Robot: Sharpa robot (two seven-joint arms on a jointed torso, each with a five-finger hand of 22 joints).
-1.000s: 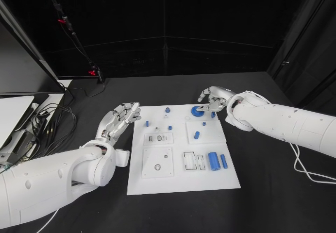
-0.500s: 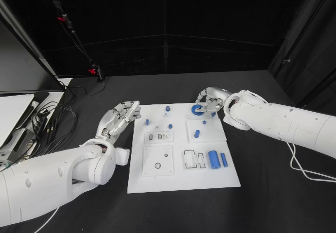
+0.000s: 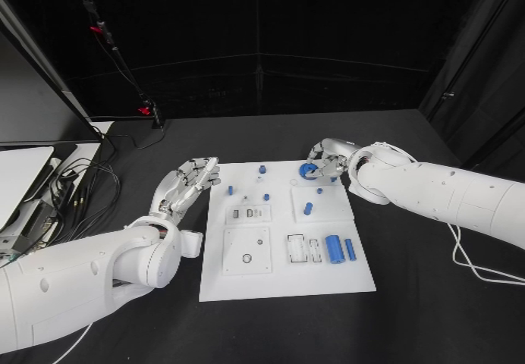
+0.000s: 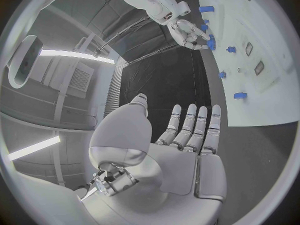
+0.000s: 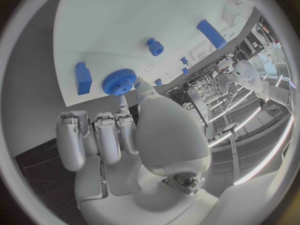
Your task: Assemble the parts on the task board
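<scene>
My right hand (image 3: 327,161) has crept a little further in over the far right corner of the task board (image 3: 287,284) since a second ago, and its fingertips (image 5: 128,101) now touch the blue gear (image 3: 309,171); I cannot tell whether they pinch it. The gear sits on the board with a small blue block (image 5: 83,78) just beside it. My left hand (image 3: 190,184) has not moved: it hovers flat, fingers straight and side by side, holding nothing, just off the board's left edge. Bare table (image 3: 421,273) lies open to the right of the board.
</scene>
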